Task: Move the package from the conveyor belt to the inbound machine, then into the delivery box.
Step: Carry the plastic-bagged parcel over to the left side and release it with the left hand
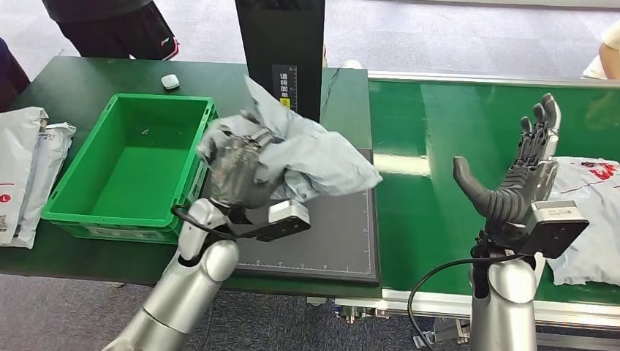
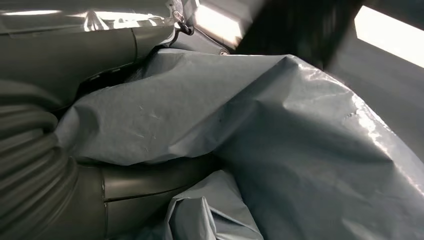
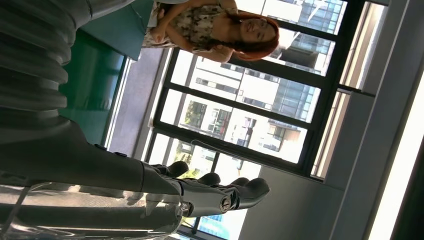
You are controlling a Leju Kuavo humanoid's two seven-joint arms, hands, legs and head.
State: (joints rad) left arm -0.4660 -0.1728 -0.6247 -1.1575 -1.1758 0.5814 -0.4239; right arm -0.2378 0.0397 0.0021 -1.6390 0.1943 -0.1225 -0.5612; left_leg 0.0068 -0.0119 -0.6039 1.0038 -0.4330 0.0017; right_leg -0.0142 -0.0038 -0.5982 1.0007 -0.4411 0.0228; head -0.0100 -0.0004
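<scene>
Gripping the package (image 1: pixel 322 157) with our left robot hand (image 1: pixel 237 168), we judge it soft, light, slippery (bunch it); right robot hand (image 1: pixel 523 179) spread, empty.

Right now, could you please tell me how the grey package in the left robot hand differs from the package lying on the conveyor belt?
The grey package is held up by the left robot hand above the black scanner pad; the white package lies flat on the conveyor belt, untouched, beside the open right robot hand. The grey package is crumpled and shows no print; the white package shows red print. Both are soft plastic mailers.
</scene>
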